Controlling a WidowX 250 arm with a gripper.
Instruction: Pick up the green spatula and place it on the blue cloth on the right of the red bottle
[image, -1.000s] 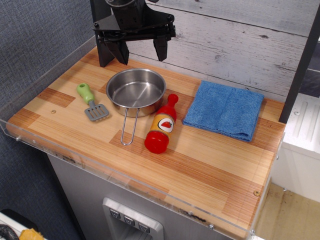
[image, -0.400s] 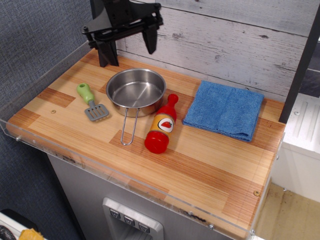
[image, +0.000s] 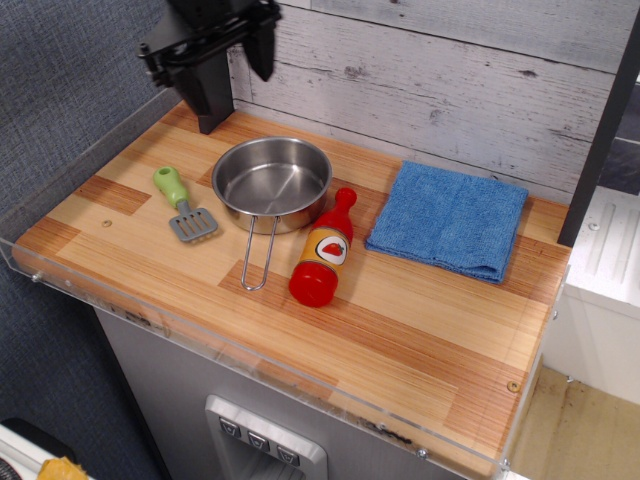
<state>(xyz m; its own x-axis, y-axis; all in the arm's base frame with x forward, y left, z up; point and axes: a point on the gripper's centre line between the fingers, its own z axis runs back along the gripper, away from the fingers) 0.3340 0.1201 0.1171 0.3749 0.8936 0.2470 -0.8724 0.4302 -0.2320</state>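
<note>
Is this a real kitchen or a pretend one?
Probably a pretend play kitchen: a small wooden counter holds a steel pan, a toy green spatula and a toy red bottle lying beside a blue cloth.

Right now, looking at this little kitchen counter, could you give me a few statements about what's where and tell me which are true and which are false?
1. The green spatula lies on the wooden counter, left of the steel pan. True.
2. The red bottle stands upright. False: it lies on its side, neck pointing toward the back wall.
3. The blue cloth is to the right of the red bottle, with nothing on it. True.
4. The gripper is holding the spatula. False: it hangs open and empty above the back left corner, apart from the spatula.
5. The steel pan has food inside. False: it is empty.
</note>
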